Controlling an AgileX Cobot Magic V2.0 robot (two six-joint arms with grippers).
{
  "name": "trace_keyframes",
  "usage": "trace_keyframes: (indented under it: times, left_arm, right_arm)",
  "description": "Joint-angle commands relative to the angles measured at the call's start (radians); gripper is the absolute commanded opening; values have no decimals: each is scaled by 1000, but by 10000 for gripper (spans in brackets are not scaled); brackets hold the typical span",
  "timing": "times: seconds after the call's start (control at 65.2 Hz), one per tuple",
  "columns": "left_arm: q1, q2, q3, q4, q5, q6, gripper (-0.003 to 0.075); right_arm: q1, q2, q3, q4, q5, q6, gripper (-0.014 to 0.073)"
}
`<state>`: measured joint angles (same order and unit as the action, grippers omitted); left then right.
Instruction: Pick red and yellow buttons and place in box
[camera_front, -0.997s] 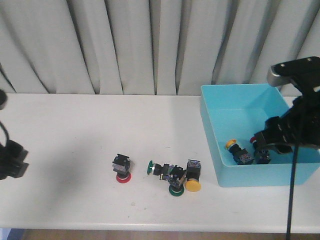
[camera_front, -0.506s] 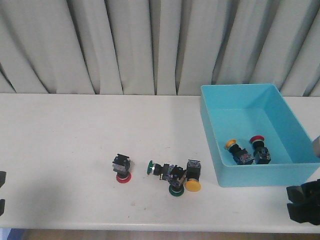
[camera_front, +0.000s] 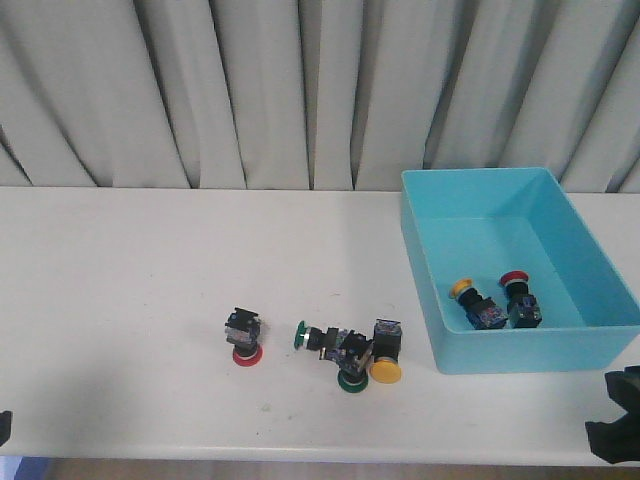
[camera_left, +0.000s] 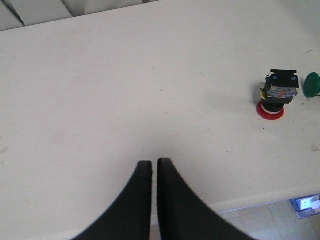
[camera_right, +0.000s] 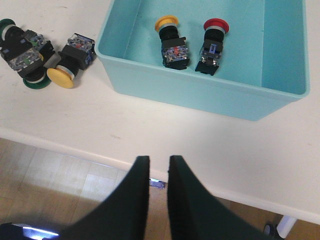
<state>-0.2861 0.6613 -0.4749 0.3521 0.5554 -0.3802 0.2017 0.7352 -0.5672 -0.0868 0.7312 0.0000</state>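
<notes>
Left fingers (camera_left: 150, 170): clenched, only a hairline slit between them, nothing gripped. They hang over bare desk (camera_front: 120, 300) near its front edge. The red button on the desk (camera_left: 274, 95) is well apart from them, off to the robot's right. It stands cap-down, black body up, long axis vertical.

Right fingers (camera_right: 155, 167): nearly closed, narrow gap, nothing in it. They sit out past the desk's front edge, floor beneath. The turquoise box (camera_front: 520, 355) is ahead of them, near the desk's right end.

In the box, against the front wall: yellow button in the box (camera_right: 171, 42) and red button in the box (camera_right: 212, 44), side by side, just apart. Both lie on their sides, caps toward the back wall, bodies toward the front, long axes roughly front-to-back.

Yellow button on the desk (camera_front: 385, 360): just left of the box's front-left corner, tipped, cap toward the front edge, body toward the back. It touches a green-capped switch (camera_front: 350, 372); a second green switch (camera_front: 312, 337) lies on its side just left, cap pointing left.
</notes>
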Motion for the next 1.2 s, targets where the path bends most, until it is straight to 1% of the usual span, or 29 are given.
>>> trace_keyframes:
  times: [0.0,0.107,0.291,0.613,0.644,0.69,0.752,0.782,0.844,0.874,0.936,1.043,1.181]
  left_arm:
    - [-2,1,-25,7,-60,-3,-8]
    - [-2,1,-25,9,-16,-3,-8]
    - [-2,1,-25,9,63,-3,-8]
    - [-2,1,-25,8,163,-3,-8]
    - [-2,0,-25,-2,170,-3,-7]
    - [-2,-11,-25,-59,189,-1,-7]
    - [3,-30,-22,-84,200,51,-7]
    - [10,-45,-16,-100,188,88,-7]
    - [36,-90,12,-132,124,183,-7]
    - [53,-116,38,-151,72,234,-7]
    - [100,-182,92,-177,-23,291,-7]
    - [181,-306,201,-231,-169,322,-7]
    - [252,-474,324,-228,-270,321,-7]
  right_arm:
    - [0,-2,-24,-10,-59,0,-10]
    - [0,-2,-24,-6,-48,5,-7]
    - [0,-2,-24,-5,28,6,-7]
    - [0,-2,-24,-5,53,6,-7]
    - [0,-2,-24,-5,53,6,-7]
    - [0,-2,-24,-5,53,6,-7]
    - [0,-2,-24,-6,53,6,-7]
    - [0,-2,-24,-6,53,6,-7]
    - [0,-2,-24,-6,53,6,-7]
    - [0,-2,-24,-6,53,6,-7]
    - [0,-2,-24,-7,53,6,-7]
    - [0,-2,-24,-7,53,6,-7]
    - [0,-2,-24,-7,53,6,-7]
